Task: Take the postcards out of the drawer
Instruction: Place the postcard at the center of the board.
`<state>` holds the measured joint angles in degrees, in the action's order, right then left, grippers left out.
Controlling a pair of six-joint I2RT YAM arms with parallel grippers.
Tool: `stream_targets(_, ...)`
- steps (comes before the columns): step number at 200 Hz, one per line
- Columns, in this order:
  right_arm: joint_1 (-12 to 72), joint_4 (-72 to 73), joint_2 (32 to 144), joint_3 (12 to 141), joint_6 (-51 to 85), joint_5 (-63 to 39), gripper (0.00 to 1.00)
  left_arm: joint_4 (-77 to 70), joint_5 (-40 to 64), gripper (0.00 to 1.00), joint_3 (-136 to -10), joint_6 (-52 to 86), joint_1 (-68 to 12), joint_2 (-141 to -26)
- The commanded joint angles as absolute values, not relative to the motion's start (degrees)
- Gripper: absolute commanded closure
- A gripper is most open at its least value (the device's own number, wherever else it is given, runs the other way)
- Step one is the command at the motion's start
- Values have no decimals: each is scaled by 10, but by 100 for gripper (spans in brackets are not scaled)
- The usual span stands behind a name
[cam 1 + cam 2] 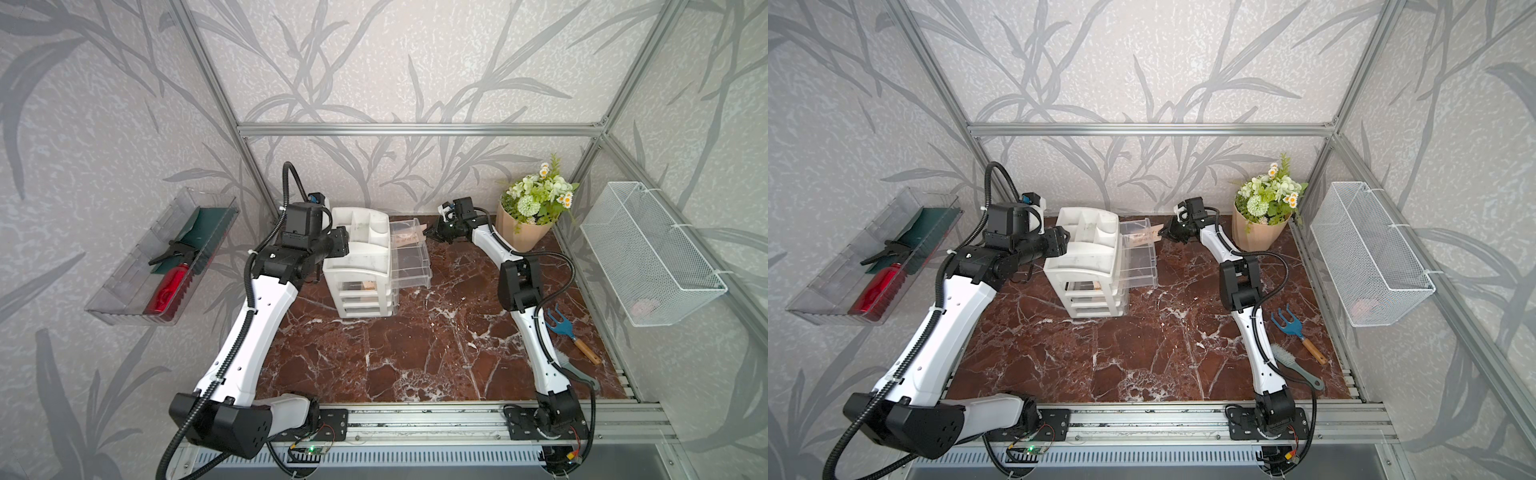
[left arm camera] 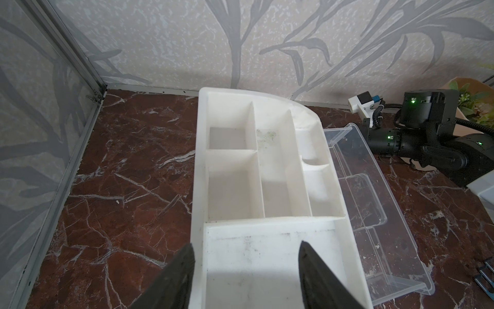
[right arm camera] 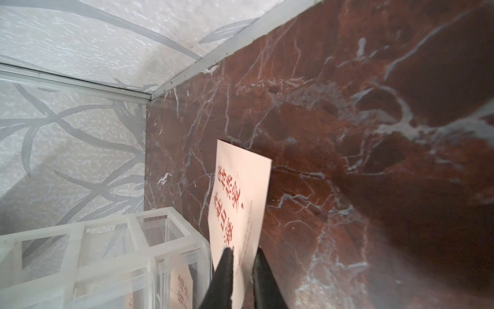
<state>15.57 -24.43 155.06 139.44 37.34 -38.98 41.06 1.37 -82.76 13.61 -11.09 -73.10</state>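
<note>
On the left wall a clear tray [image 1: 118, 286] held a red bottle [image 1: 168, 291]. The left gripper [image 2: 246, 243] stood with its fingers wide apart at the near corner of the white organizer [image 2: 199, 160]. One finger was outside the wall and the other over the flat top, and they gripped nothing that could be seen.

The organizer's top drawer [image 1: 411, 270], of clear plastic, was pulled out toward the right. The postcards [image 3: 181, 289] lying inside showed through the clear wall: thin, pale peach-cream, printed in orange-red Chinese characters.

One postcard [image 3: 240, 192] stuck out at the drawer's outer end, over the marble table [image 1: 415, 353], with its lower end between the fingers of the right gripper [image 3: 243, 250]. Those fingers stood only narrowly apart, and the card lay against one of them with a slit of space to the other. It was a cream rectangle, slightly bowed, carrying two columns of large orange-red characters with a line of fine print beside them. Blur left none of it readable.

Further right stood a paper-wrapped pot of flowers [image 1: 525, 232], a blue hand rake [image 1: 561, 328], a brush [image 1: 1291, 363] and, on the wall, a white wire basket [image 1: 648, 249].
</note>
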Motion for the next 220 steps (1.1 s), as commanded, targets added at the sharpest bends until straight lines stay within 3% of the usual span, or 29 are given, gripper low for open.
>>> stream_targets(1, 153, -269, 1564, 1416, 352, -383, 81, 425, 10, 39, -824, 127, -105, -733)
stream_targets(84, 139, -298, 1555, 1410, 333, -365, 71, 437, 16, 42, -842, 121, -102, -753)
stream_targets(130, 138, -315, 1517, 1379, 302, -356, 71, 460, -8, 45, -865, 115, -95, -772)
stream_targets(220, 147, -231, 1314, 1136, 283, -368, 71, 480, -9, 51, -906, 116, -63, -825)
